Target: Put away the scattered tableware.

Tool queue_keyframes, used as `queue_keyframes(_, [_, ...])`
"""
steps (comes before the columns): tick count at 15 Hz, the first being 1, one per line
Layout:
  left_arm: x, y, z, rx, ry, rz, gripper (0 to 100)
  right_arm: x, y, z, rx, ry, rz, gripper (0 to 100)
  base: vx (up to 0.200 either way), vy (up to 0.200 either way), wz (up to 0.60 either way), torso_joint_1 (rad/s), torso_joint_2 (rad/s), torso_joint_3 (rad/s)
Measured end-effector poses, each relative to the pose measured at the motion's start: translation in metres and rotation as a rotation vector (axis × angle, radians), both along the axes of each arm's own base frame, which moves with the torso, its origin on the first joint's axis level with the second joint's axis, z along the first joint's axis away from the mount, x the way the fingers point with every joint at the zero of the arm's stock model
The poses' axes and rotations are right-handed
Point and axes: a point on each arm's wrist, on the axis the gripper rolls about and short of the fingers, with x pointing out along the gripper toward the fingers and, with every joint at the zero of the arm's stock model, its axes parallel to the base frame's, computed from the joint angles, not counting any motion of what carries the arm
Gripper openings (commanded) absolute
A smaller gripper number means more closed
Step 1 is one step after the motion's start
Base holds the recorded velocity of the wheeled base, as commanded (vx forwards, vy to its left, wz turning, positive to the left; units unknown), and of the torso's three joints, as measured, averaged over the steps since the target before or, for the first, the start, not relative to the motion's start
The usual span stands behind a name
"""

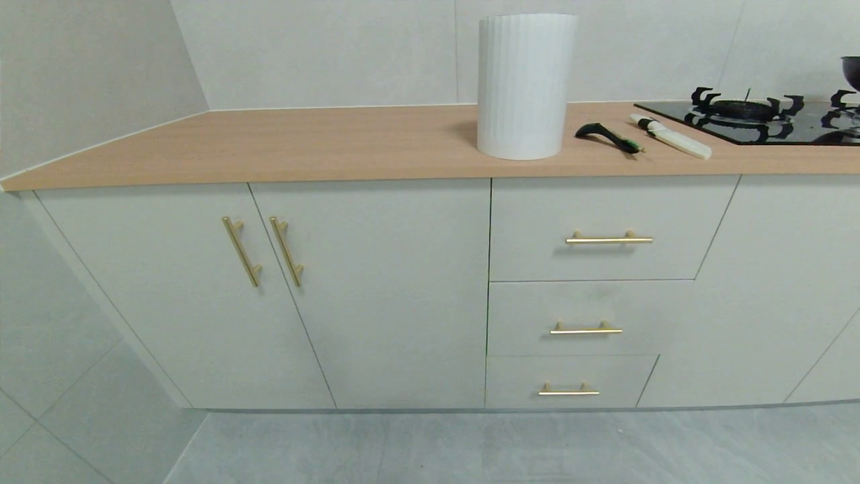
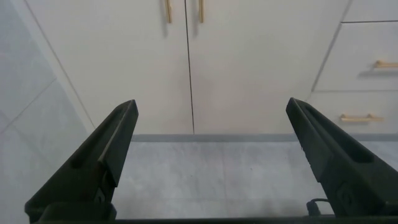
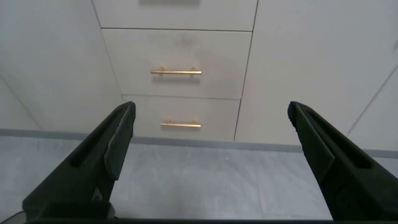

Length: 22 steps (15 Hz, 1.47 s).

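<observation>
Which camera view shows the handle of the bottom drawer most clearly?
The right wrist view: the bottom drawer handle is close, whole and seen from the front. In the head view the handle is whole too, but farther off. In the left wrist view the handle is farther off and seen obliquely.

On the counter [image 1: 269, 144], a canister [image 1: 526, 87] stands near the front edge. To its right lie a peeler [image 1: 608, 136], then a knife [image 1: 672, 136], apart. The hob [image 1: 759, 117] sits at the right end. Below, two doors [image 1: 269, 296] are left of three stacked drawers [image 1: 605, 259].
</observation>
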Motion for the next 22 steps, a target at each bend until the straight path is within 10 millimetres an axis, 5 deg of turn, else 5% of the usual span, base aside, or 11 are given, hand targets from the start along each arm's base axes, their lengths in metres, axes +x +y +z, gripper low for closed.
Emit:
queue_keyframes(19, [0.0,0.0,0.0,-0.007,0.0,0.001,100,0.0,0.0,0.001,0.001,-0.009,0.0,100,0.0,0.0,0.0,0.0,0.0,0.0])
queue_keyframes(22, [0.0,0.0,0.0,-0.007,0.0,0.001,100,-0.006,0.0,0.026,0.023,-0.075,0.024,100,0.0,0.0,0.0,0.0,0.0,0.0])
